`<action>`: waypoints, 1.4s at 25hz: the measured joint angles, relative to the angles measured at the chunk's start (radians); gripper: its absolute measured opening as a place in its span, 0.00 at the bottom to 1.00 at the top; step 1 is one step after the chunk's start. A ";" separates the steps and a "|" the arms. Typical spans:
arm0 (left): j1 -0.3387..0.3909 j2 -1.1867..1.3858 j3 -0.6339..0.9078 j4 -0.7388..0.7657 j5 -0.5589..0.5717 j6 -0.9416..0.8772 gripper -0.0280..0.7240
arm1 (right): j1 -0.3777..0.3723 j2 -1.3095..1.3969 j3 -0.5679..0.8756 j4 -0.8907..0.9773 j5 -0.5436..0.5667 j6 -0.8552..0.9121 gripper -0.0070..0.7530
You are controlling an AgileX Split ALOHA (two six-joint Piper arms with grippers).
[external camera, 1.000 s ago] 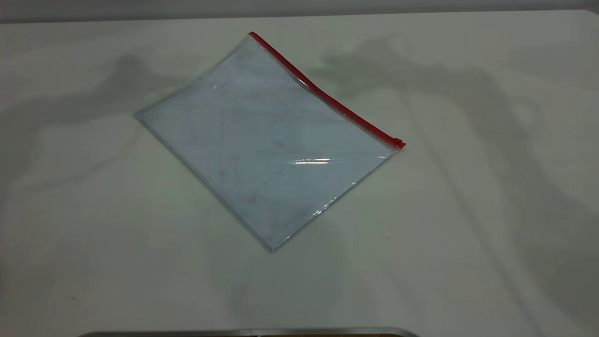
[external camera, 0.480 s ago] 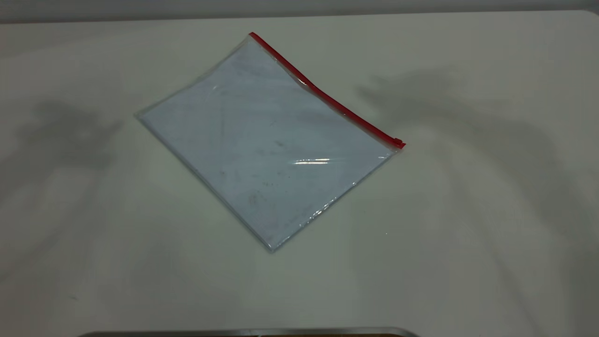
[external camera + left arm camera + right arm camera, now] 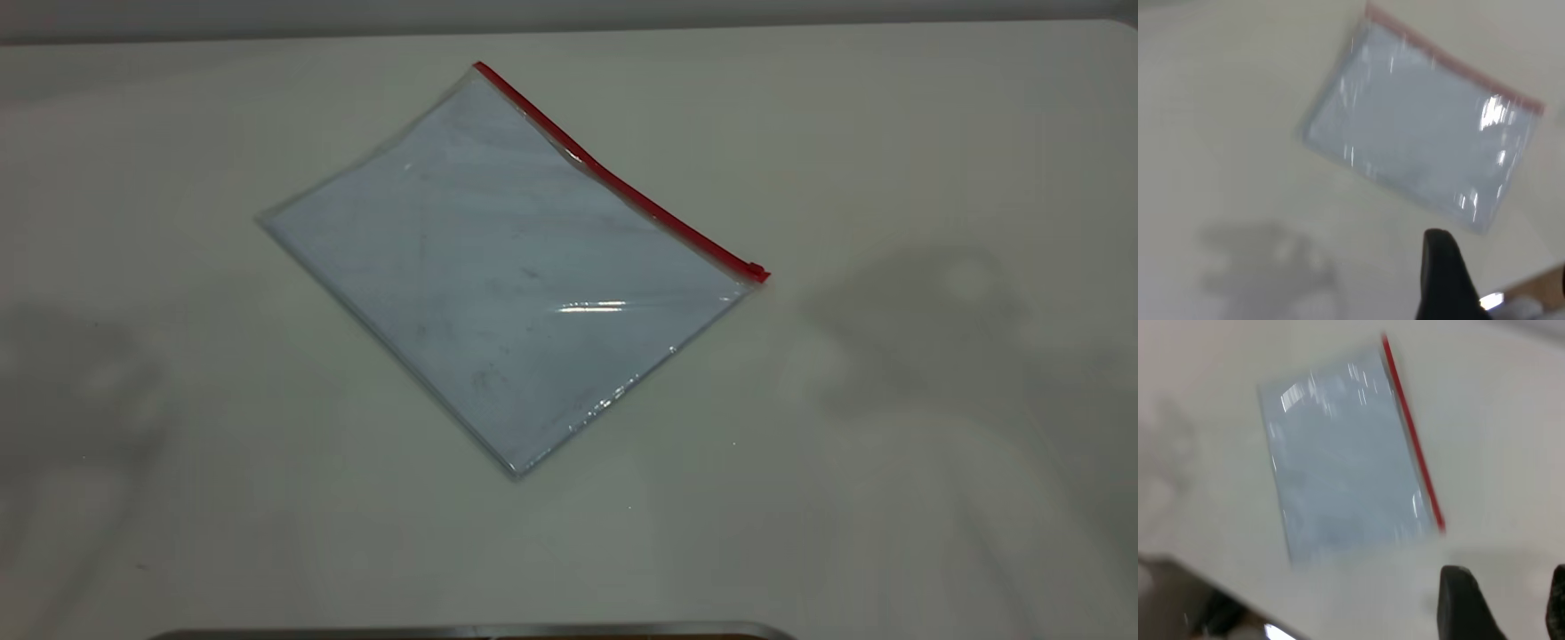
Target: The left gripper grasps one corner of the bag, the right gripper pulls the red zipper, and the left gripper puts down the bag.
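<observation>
From my seat at the controls I start at the near edge of the bench (image 3: 889, 551), where a thin metal rim (image 3: 471, 629) just shows in the exterior view. Neither arm appears in that view; only soft shadows lie on the bench at the near left and the right.

The left claw (image 3: 1446, 277) shows only in its own wrist view, as one dark finger (image 3: 1441, 267) hanging over bare bench, well apart from the bag; with a single finger visible I cannot tell whether it is spread or pressed together. The right claw (image 3: 1501, 603) shows two dark fingers (image 3: 1461, 600) in its wrist view with pale bench between them (so it stands spread), holding nothing and clear of the bag.

Farther in, the bag (image 3: 498, 267) lies flat on the bench near the middle, turned like a diamond: one clear corner points toward the near edge, another toward the left. Its plastic is bluish-white and scuffed, with a bright glare streak near the right side.

The red zipper (image 3: 622, 182) runs along the far-right long edge, from the far corner down to the right corner of the bag (image 3: 751, 283). The small red slider tab (image 3: 756, 268) sits at that right end. Nothing touches the bag.
</observation>
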 joint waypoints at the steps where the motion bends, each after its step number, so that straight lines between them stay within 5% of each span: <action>1: 0.000 -0.028 0.065 0.018 0.000 -0.005 0.67 | 0.000 -0.044 0.075 -0.019 0.000 0.004 0.46; 10: 0.000 -0.305 0.507 0.075 0.000 -0.028 0.67 | 0.000 -0.355 0.678 -0.105 0.000 0.058 0.46; 18: 0.000 -0.596 0.769 0.116 -0.005 -0.045 0.67 | 0.000 -0.580 1.063 -0.220 -0.053 0.203 0.46; 29: 0.000 -0.918 0.904 0.210 -0.034 -0.147 0.67 | 0.000 -0.718 1.097 -0.328 -0.216 0.235 0.46; 35: 0.000 -1.053 0.904 0.210 -0.033 -0.148 0.67 | 0.000 -0.739 1.105 -0.331 -0.117 0.239 0.41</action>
